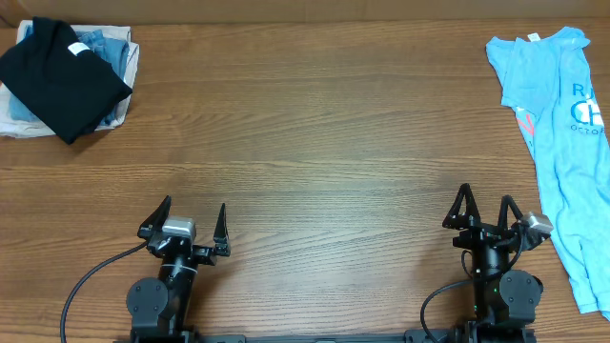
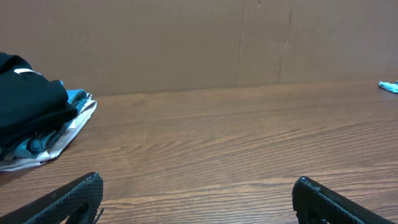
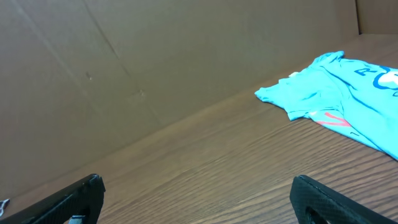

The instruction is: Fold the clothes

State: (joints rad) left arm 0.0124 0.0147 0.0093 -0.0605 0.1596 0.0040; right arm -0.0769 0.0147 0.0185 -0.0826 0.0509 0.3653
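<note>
The clothes, a black T-shirt (image 1: 57, 71) with a small white neck label, lie folded on top of a pile at the table's far left corner. The left wrist view shows the same black T-shirt (image 2: 28, 106) at its left edge. My left gripper (image 1: 194, 204) stands open near the front edge, far from the shirt, with only bare wood between its fingers (image 2: 198, 180). My right gripper (image 1: 486, 194) is open too at the front right, and nothing sits between its fingertips (image 3: 196, 179).
A light blue printed T-shirt (image 1: 562, 124) lies spread along the right edge, also seen in the right wrist view (image 3: 348, 106). Folded blue and pale garments (image 1: 116, 52) lie under the black shirt. A brown cardboard wall (image 2: 186, 43) backs the table.
</note>
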